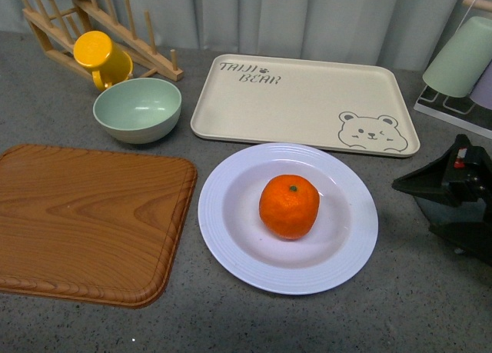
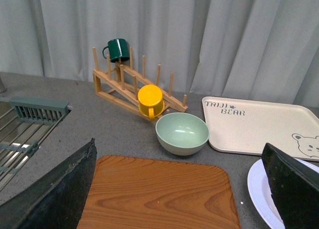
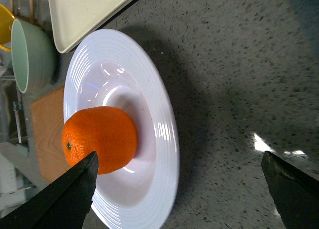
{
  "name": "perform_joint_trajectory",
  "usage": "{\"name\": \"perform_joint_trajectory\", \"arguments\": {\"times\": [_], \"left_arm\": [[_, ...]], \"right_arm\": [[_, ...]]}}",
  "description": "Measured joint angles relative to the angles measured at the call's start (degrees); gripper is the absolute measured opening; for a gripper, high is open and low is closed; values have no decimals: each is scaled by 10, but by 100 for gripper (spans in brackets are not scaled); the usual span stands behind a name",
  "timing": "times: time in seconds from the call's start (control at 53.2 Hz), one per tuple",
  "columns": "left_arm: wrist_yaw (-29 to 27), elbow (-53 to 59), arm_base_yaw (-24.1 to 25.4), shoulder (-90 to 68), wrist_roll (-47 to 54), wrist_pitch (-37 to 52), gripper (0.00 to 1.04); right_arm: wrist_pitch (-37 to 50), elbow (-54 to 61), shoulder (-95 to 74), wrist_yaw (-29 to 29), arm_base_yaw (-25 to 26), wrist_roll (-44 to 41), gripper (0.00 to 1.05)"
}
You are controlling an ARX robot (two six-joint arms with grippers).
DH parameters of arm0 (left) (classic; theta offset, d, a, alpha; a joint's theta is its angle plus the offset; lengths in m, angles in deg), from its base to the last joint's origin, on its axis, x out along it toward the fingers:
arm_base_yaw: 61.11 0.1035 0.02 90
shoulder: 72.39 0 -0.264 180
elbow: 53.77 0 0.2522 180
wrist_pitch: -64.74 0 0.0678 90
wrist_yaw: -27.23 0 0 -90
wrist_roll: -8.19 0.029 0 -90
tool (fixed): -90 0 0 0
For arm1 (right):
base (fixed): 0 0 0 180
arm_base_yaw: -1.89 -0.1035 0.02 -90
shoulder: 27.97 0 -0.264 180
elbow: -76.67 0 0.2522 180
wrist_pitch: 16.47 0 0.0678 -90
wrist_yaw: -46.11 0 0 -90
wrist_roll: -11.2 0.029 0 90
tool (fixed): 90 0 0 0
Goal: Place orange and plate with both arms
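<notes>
On the grey counter, centre-front, the plate lies flat w/ the orange resting in its well, green stem dot up. Plate sits just beside the wooden board on its left, w/ a narrow gap, and right in front of the bear tray; can't tell if those rims touch. Right gripper hangs just right of plate, clear of it, fingers wide apart, nothing btwn them. Left gripper looks out over the board, fingers likewise spread & empty. Green bowl & yellow mug stand behind board.
</notes>
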Motion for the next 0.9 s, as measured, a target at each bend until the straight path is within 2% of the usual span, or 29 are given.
{"name": "perform_joint_trajectory", "arguments": {"times": [0.225, 0.432, 0.62, 0.902], "left_arm": [[0, 0, 0, 0, 0, 0, 98], [0, 0, 0, 0, 0, 0, 98], [0, 0, 0, 0, 0, 0, 98], [0, 0, 0, 0, 0, 0, 98]], "right_arm": [[47, -68, -95, 22, -41, 94, 96], [41, -128, -132, 20, -81, 124, 96], [8, -155, -144, 9, -91, 121, 94], [-9, -163, -160, -8, -94, 111, 48]]}}
